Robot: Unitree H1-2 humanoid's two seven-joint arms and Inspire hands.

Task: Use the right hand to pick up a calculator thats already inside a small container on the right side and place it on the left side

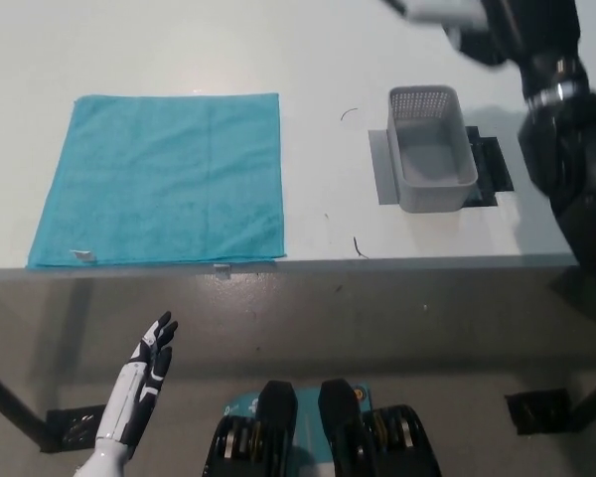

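Now the big white surface [179, 50] has a blue cloth [164, 179] on the left, likely the spot to put things down. On the right sits a small grey container [432, 149], with nothing in it. The black right hand [521, 25] is high at the top edge, fingers closed round the grey calculator [432, 10], lifted clear to carry it left. The white left hand [139, 383] rests low, below the surface edge, fingers spread, holding nothing.
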